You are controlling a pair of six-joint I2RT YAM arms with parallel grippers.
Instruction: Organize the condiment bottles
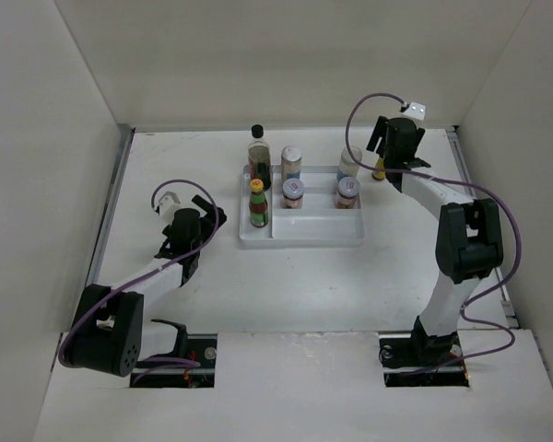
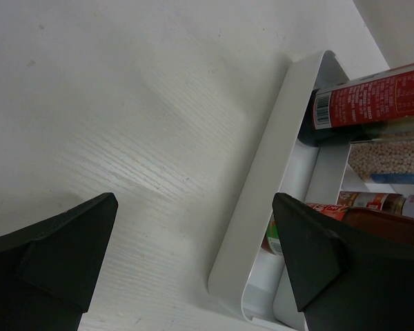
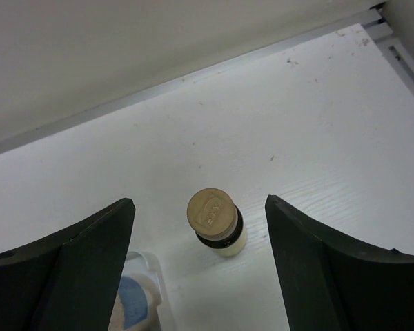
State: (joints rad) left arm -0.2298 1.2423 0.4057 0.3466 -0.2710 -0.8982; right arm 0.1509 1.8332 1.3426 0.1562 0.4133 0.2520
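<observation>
While the left gripper (image 2: 194,200) hangs low over the table (image 2: 124,103) with its jaws spread wide and nothing between them, just beside the left wall of the white divided tray (image 2: 262,172), the step in hand belongs to the other arm.

6 containers appear to stand in the tray, though the top view is too coarse to be sure of the far row's footing. The tall dark-liquid bottle (image 1: 258,155) with a black cap is at the far end of the left compartment, and the red-green bottle (image 1: 257,206) with a yellow cap is nearer. To their right are 4 pale-lidded spice jars (image 1: 294,193) in 2 pairs.

The tiny yellow bottle (image 3: 212,212) stands upright on the table outside the tray, just beside its far right corner. Above it hovers the right gripper (image 3: 200,201), jaws released and 1 finger to each side, touching nothing.

By my reading this is the pickup of the 7th and last container. The next move calls for a straight descent, a close on the body below the cap, a lift, then a carry leftward into free tray space.

In the way is the far-right spice jar (image 3: 134,303), just beside the little bottle, so 1 finger must drop between them. The back wall (image 3: 159,55) is also near. So small and round a bottle may tip or slip.
</observation>
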